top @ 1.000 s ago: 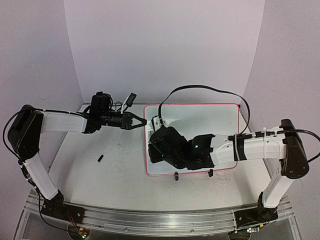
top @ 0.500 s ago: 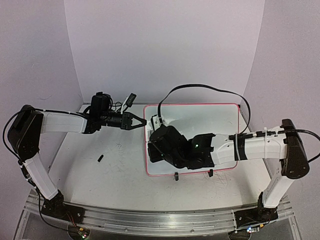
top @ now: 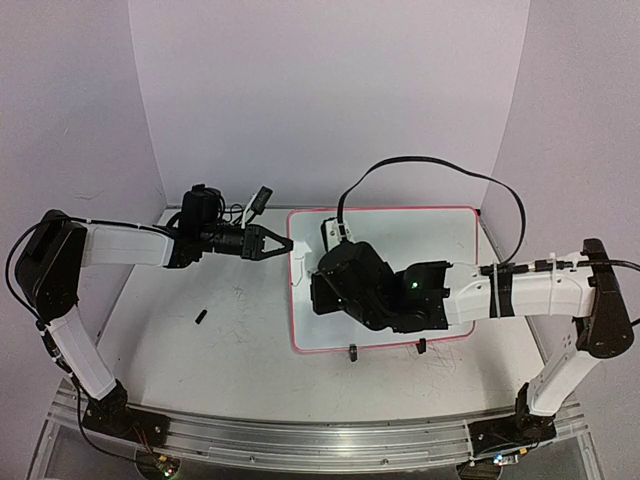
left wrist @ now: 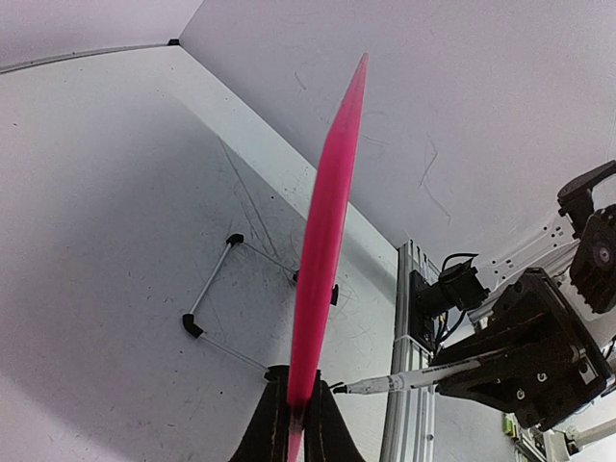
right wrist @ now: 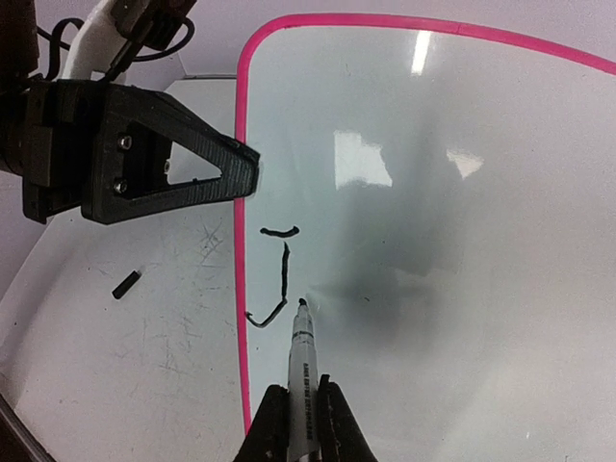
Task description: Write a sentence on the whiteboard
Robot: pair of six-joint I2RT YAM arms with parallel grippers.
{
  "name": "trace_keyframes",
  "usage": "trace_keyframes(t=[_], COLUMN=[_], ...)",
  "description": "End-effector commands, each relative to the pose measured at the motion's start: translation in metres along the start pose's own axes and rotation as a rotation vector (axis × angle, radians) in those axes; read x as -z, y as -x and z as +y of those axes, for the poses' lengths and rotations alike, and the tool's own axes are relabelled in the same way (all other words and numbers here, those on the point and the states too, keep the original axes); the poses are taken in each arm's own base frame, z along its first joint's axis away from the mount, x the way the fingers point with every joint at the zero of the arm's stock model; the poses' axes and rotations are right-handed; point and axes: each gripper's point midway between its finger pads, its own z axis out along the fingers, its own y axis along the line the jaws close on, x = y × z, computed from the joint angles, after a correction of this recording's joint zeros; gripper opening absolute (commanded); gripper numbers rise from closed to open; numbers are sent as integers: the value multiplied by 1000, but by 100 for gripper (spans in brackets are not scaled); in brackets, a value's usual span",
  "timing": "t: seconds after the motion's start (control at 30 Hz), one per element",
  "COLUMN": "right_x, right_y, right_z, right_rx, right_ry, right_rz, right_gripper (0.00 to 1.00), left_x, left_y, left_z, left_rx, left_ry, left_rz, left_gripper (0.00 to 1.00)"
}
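Pink-red trim all the way round, rounded corners, glossy white face: that's the whiteboard, lying on the scribbled grey tabletop with two small black clips on its near long edge.

Left pincer is clamped tight on the board's left short edge. From its own camera the rim runs straight out of the closed jaws as a thin pink blade.

Right pincer sits over the left part of the board, nipped narrow around a white marker, and the marker's black tip is just above the white surface. Just left of that tip, between it and the pink border, are three short black strokes: a small dash on top, a near-vertical line beneath it, and a little hook at the bottom. Beyond the tip the face is plain white, with bright reflections up top and a soft grey shadow across the middle.

Out on the tabletop, on the near side of the left pincer and well apart from the board, lies a small black piece.
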Motion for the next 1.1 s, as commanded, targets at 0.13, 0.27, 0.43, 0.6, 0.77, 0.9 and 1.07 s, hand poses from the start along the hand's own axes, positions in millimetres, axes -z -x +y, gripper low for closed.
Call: trace_keyframes(t=[0.13,0.27,0.43,0.6,0.77,0.9,1.07], right_x=[-6,-8,-11,-11,-12,-11,-9], right_y=[9,8,8,9,11,13,18], right_z=[3,4,5,4,5,3,3], right_rx=[-6,-4,-2,-2,0,-2,-5], right_ry=[2,7,6,-2,-2,-9,-12], right_rz=[-34,-29,-27,-32,-36,-42,-54], right_gripper=[0,0,0,0,0,0,0], left_x=[2,2,2,3,3,4,3], left_y=[3,4,4,5,5,6,6], left_z=[-15,-16,-17,-19,-19,-19,-19], left_rx=[10,8,7,2,2,0,0], left_ry=[-41,-41,-42,-43,-44,-44,-44], left_rz=[3,2,2,-2,-2,-2,-2], left_gripper=[0,0,0,0,0,0,0])
